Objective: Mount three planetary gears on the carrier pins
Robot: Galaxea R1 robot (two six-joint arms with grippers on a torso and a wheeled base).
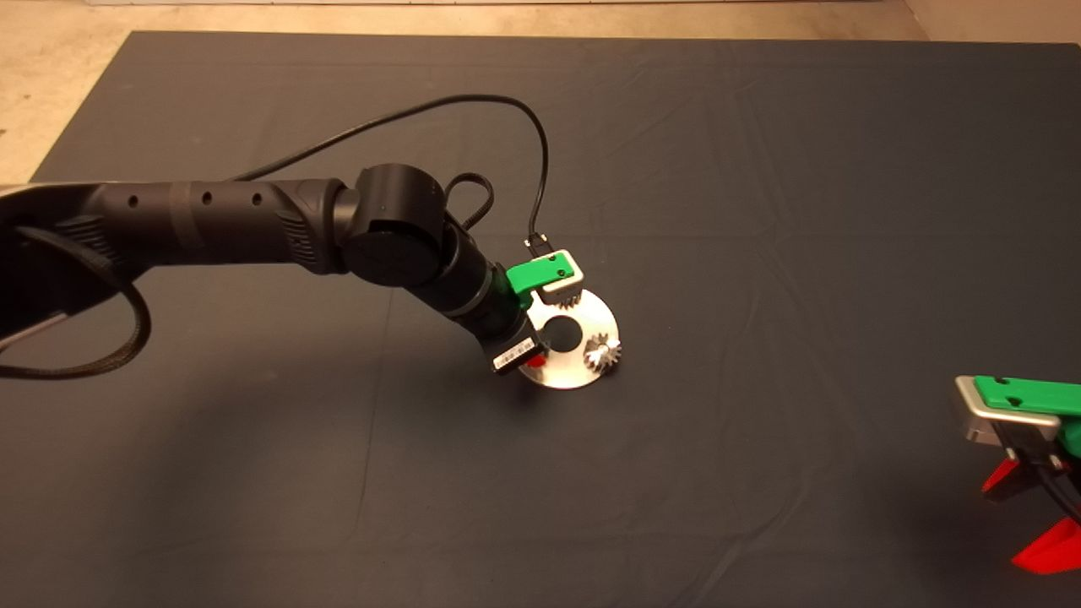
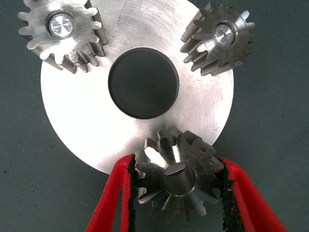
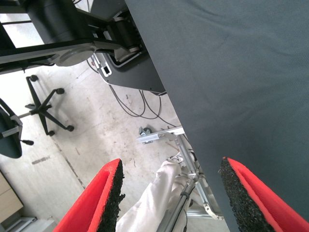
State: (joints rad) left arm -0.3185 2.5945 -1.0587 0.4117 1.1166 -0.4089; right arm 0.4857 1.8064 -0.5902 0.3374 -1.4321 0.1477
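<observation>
Planetary gears number three here, and two sit on the silver disc [image 2: 87, 125] that lies on the dark mat [image 1: 760, 211] of the counter. Two gears [image 2: 63, 34] [image 2: 219, 41] are seated on their carrier pins [image 2: 61, 25], with the bright pin tops showing through their bores, at two points near the disc's rim on either side of the central hole [image 2: 144, 83]. The third gear [image 2: 177, 180] is held over the remaining rim position, overhanging the disc's edge, and it sits squarely between the red fingers [image 2: 108, 203] of the left claw [image 2: 176, 193]. The black pads press against its teeth on both sides, so the left claw is closed on this gear. A flat-sided pin end shows inside its bore; how far the gear is above the disc cannot be told.

From the head view, the left arm reaches in over the mat and its black claw body hangs over the near-left part of the disc, hiding the held gear.

The right claw [image 1: 1026, 523] waits at the mat's lower right edge, its fingers [image 3: 104, 203] partly open and holding nothing, with the floor and an office chair's [image 3: 43, 108] wheeled base showing beyond the mat.
</observation>
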